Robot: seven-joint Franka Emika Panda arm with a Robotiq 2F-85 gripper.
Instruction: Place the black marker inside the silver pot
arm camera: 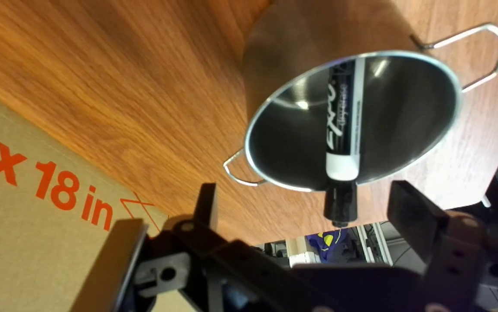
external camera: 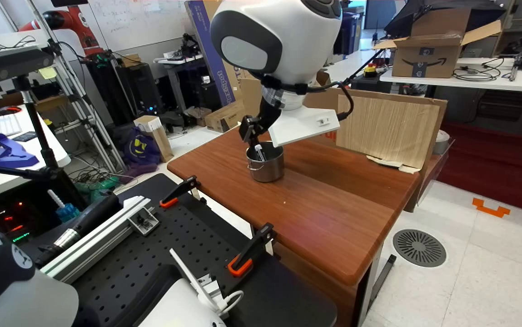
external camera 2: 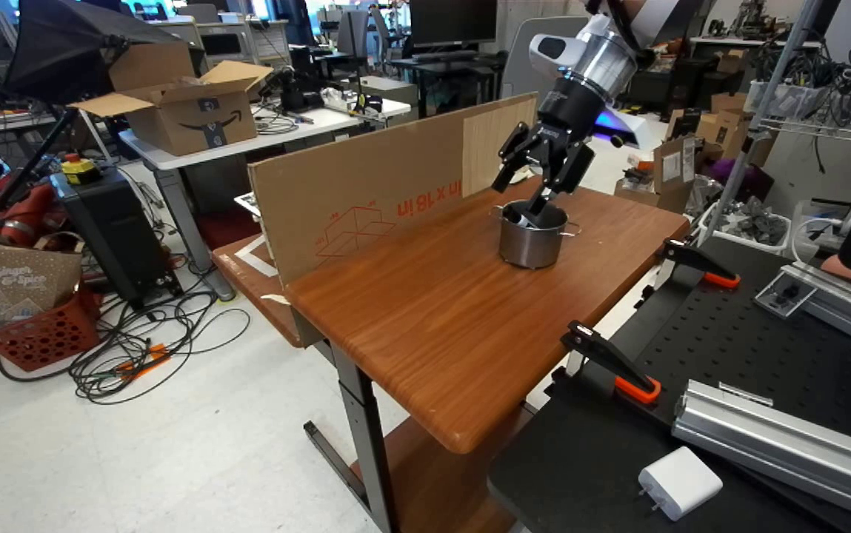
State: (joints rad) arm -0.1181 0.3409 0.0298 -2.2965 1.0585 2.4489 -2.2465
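The silver pot point(external camera: 267, 171) stands upright on the wooden table in both exterior views point(external camera 2: 529, 250); its dark inside and wire handles show in the wrist view point(arm camera: 405, 108). The black marker point(arm camera: 343, 112) slants into the pot's mouth, its black cap end sticking out past the rim towards my gripper. It also shows at the pot's mouth in both exterior views point(external camera: 259, 153) point(external camera 2: 538, 204). My gripper point(arm camera: 304, 190) is open just above the pot, with a finger on each side of the marker's cap and gaps to both. Whether the marker's lower end touches the pot cannot be told.
A cardboard panel point(external camera 2: 373, 200) stands along the table's far edge, close to the pot. Black clamps with orange pads point(external camera: 254, 250) grip the edge of the black perforated board point(external camera: 151, 263) by the table. The brown table point(external camera 2: 425, 333) extends to one side of the pot.
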